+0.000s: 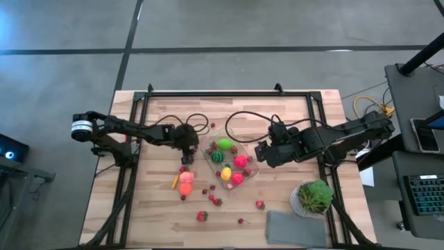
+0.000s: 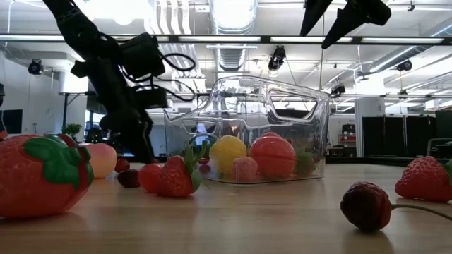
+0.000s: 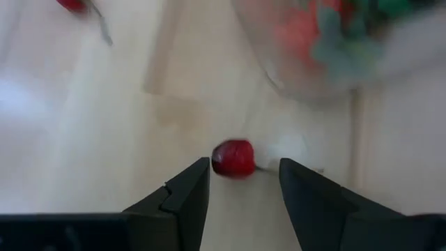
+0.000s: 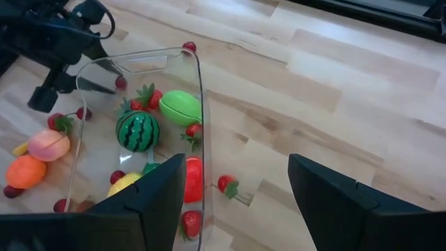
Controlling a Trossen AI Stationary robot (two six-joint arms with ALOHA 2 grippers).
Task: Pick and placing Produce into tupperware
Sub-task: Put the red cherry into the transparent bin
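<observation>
A small red cherry (image 3: pixel 233 157) lies on the wooden table just left of the clear tupperware (image 1: pixel 208 158). My left gripper (image 3: pixel 244 176) is low over it, slanting down and open; its fingertips stand on either side of the cherry, just short of it. The tub holds a watermelon (image 4: pixel 138 130), a green fruit (image 4: pixel 180 107), a yellow one and several red ones. My right gripper (image 4: pixel 237 183) hangs open and empty, high over the tub's right edge.
Loose produce lies left of and in front of the tub: a peach and an orange (image 1: pixel 186 182), strawberries (image 1: pixel 202 217) (image 1: pixel 259 205) and small cherries. A potted green plant (image 1: pixel 313 196) and a flat grey cloth (image 1: pixel 295 228) sit at the near right.
</observation>
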